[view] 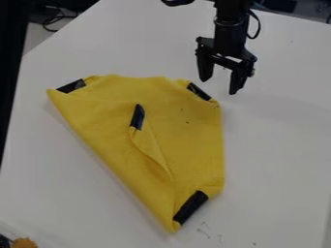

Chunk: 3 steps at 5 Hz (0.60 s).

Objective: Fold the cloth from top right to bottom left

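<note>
In the camera view, a matte white table point(278, 145) spreads under everything, with small dark scuffs point(203, 230) between five and six o'clock. Its far edge slants; beyond it, near eleven o'clock, thin black cables point(57, 18) lie over a pale patch of floor point(36, 38), and dark objects sit past the edge towards one o'clock. A black band point(9, 72) runs along the nine o'clock side. At seven o'clock an orange-brown item, too cut off to identify, shows at the corner point(24, 243).

The yellow cloth point(194, 145) lies on the table around the middle, partly folded, one corner resting on top near its centre with a raised crease towards five o'clock. Black strips point(190, 207) mark its corners.

The claw point(219, 86) hangs between one and two o'clock, just beside the cloth's upper corner, its two fingers apart with nothing between them.
</note>
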### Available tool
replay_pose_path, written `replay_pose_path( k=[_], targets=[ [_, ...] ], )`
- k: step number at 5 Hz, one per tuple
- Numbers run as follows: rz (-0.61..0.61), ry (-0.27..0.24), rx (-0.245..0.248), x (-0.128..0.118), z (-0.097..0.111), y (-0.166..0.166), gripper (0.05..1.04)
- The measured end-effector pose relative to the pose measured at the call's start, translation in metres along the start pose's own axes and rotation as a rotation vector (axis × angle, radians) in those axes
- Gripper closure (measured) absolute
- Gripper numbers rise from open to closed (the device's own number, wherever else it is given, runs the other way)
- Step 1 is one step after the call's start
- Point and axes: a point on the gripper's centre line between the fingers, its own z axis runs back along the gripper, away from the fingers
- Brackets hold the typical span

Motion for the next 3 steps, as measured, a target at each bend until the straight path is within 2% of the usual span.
replay_pose_path(
  k=[2,3],
  targets=[
    [0.027,-0.002,0.012,-0.004,-0.003,0.016,0.078],
    [0.057,-0.011,-0.015,-0.005,-0.012,0.030,0.077]
  ],
)
